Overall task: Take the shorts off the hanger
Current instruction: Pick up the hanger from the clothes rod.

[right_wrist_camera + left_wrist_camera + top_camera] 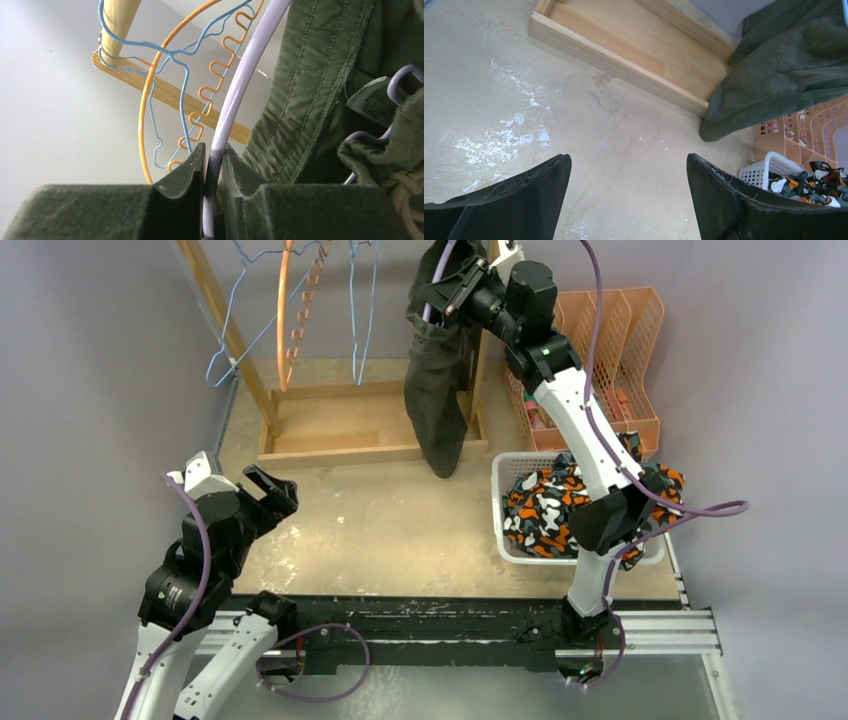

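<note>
We pinch the lilac hanger [240, 90] with the right gripper [214, 165], olive shorts [437, 390] hanging on it at the table's [400, 530] far edge, left gripper [272, 492] spread idle; next we likely unhook it and strip the shorts.

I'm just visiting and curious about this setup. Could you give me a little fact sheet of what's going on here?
Right gripper: shut on lavender hanger
Olive shorts: hanging on that hanger
Left gripper: open, above the table, holding nothing
White basket: holds camo shorts
Other hangers: blue and orange, bare
</note>
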Motion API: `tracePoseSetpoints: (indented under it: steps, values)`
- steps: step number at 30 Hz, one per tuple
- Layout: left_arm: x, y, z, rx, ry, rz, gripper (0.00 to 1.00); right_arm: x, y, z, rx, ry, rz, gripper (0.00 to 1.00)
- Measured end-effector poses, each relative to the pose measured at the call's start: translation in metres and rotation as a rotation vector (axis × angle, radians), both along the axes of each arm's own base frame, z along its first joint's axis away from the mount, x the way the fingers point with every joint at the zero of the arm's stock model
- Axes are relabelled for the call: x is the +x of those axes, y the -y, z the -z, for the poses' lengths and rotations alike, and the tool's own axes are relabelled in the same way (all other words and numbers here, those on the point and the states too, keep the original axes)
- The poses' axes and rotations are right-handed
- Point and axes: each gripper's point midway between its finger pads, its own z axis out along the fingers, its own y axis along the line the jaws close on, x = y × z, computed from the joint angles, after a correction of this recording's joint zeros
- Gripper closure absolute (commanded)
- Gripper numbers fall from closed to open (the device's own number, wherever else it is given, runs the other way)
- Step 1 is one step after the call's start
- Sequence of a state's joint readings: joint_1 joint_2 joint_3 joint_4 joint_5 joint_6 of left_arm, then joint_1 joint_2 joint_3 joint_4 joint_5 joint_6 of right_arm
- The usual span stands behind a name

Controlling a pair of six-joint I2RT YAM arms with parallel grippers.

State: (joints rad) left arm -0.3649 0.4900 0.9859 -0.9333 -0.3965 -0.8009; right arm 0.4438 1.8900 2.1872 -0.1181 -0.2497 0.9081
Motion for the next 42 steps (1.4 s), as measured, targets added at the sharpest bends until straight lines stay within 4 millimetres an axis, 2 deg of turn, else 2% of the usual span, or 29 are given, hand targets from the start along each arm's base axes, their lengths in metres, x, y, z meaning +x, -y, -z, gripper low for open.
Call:
tracePoseSetpoints:
  steps: [11, 21, 32, 37, 42]
  values:
    - [-0.002, 0.0, 0.001, 0.001, -0.006, 0.002, 0.15, -0.011, -0.01, -0.004, 0.082, -0.06, -0.076, 1.0]
    - [-0.003, 0.001, 0.001, -0.004, -0.006, 0.012, 0.15, -0.019, -0.017, -0.012, 0.2, -0.096, -0.146, 1.0]
    - [-0.003, 0.003, 0.001, -0.007, -0.009, 0.021, 0.15, -0.024, -0.016, -0.021, 0.351, -0.124, -0.173, 1.0]
    - [-0.005, 0.002, 0.001, -0.008, -0.007, 0.021, 0.15, -0.022, -0.012, -0.018, 0.374, -0.114, -0.152, 1.0]
    - [-0.005, 0.002, 0.001, -0.009, -0.005, 0.02, 0.15, -0.025, -0.009, -0.023, 0.381, -0.091, -0.161, 1.0]
